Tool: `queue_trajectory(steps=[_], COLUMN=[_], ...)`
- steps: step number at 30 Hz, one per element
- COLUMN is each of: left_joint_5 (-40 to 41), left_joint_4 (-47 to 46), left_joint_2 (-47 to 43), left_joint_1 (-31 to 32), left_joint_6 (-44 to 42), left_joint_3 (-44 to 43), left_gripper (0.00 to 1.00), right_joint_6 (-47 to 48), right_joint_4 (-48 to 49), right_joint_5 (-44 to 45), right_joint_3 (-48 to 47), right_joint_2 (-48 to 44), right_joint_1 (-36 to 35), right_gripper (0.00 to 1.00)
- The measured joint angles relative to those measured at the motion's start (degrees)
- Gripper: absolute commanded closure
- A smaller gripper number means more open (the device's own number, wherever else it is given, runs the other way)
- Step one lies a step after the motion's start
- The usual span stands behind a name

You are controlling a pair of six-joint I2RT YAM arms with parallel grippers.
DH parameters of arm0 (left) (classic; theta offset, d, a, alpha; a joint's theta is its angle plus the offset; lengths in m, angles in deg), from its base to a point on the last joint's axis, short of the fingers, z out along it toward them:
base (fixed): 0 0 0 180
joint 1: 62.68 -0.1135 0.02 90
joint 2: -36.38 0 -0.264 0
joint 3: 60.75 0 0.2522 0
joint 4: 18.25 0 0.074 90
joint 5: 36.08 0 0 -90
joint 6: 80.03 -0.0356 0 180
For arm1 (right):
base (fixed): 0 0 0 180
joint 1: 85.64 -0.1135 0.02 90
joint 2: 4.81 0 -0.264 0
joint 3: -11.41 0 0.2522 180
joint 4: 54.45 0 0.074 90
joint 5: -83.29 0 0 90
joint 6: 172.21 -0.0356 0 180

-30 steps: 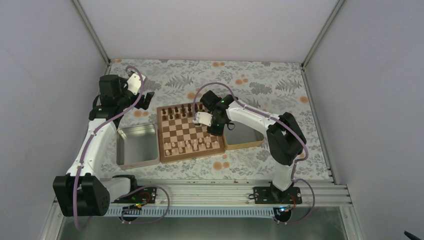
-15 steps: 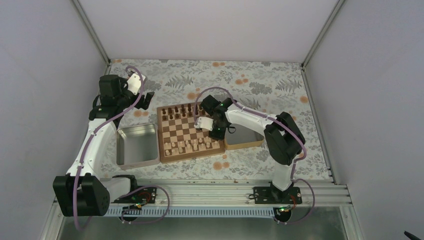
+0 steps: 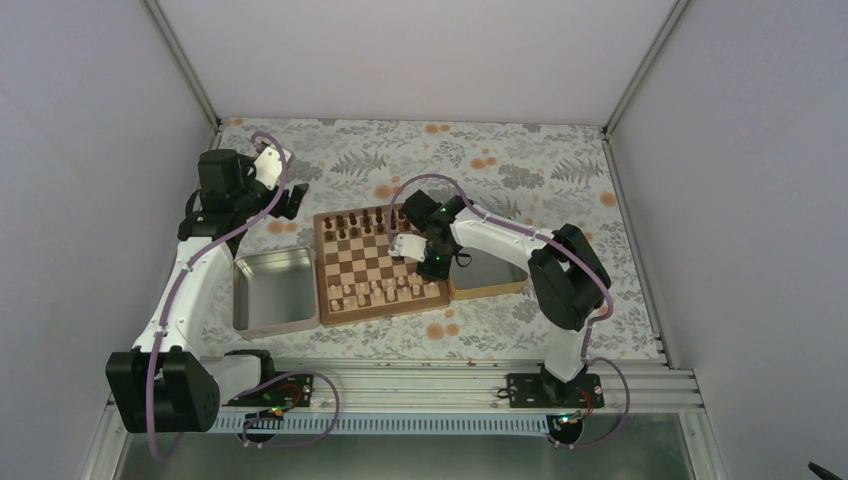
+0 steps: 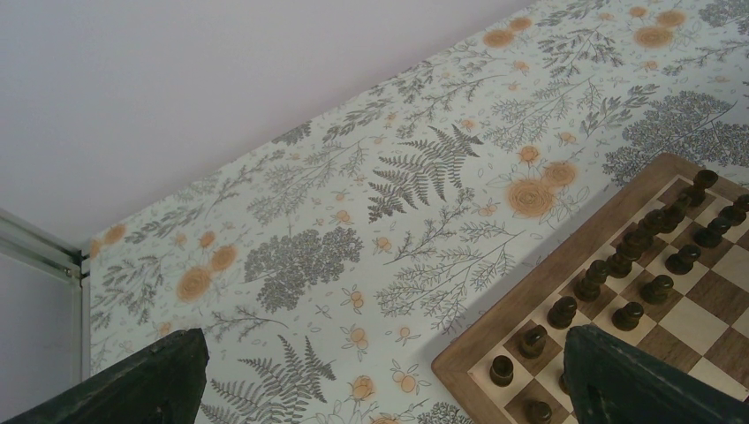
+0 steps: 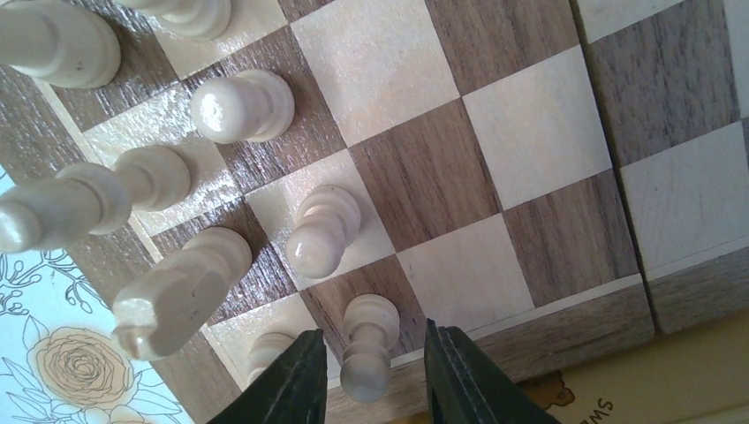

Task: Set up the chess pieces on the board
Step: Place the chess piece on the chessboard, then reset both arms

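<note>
Pale pawn (image 5: 366, 349) stood upright at bottom centre of the right wrist view, on a dark square of the board (image 5: 530, 132), last row before the border. Your right pincer (image 5: 371, 332) straddled it. The jaws were parted with a thin gap each side, so it was not gripping, and the pawn looked to stand on its own.

My read: this was the let-go step of placing one pawn. In the top view the pale pieces (image 3: 385, 292) filled the lower rows and the dark pieces (image 3: 360, 222) the upper edge, so setup looked close to done. The exact count was too small to tell.

The next move called for a straight lift. Another pale piece (image 5: 265, 353) sat just beside your left-hand finger (image 5: 291, 380), and a sideways drift could have knocked it or the pawn.

Your left pincer (image 4: 386, 353) hung wide open and empty, over the cloth (image 4: 309, 221) off the board's upper left corner.
</note>
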Motion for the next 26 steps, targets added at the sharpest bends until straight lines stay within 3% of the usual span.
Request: queue_trajectory(steps=[17, 19, 24, 26], left_joint_5=[-0.09, -0.07, -0.09, -0.17], left_joint_4=[0.0, 0.0, 0.04, 0.11], left_joint_2=[-0.04, -0.04, 0.11, 0.46], left_joint_1=[0.0, 0.0, 0.0, 0.0], left_joint_6=[0.07, 0.13, 0.22, 0.22], left_joint_3=[0.0, 0.0, 0.0, 0.0], left_gripper=[0.0, 0.0, 0.0, 0.0], right_joint_6=[0.07, 0.11, 0.66, 0.7], right_joint_4=[-0.11, -0.17, -0.35, -0.5], right_joint_5=[0.57, 0.55, 0.57, 0.55], right_joint_3=[-1.62, -1.99, -2.47, -2.49], right_joint_2=[-9.16, -9.79, -9.94, -9.94], right_joint_1=[3.89, 4.7, 5.44, 5.44], right_gripper=[0.58, 0.53, 0.27, 0.23])
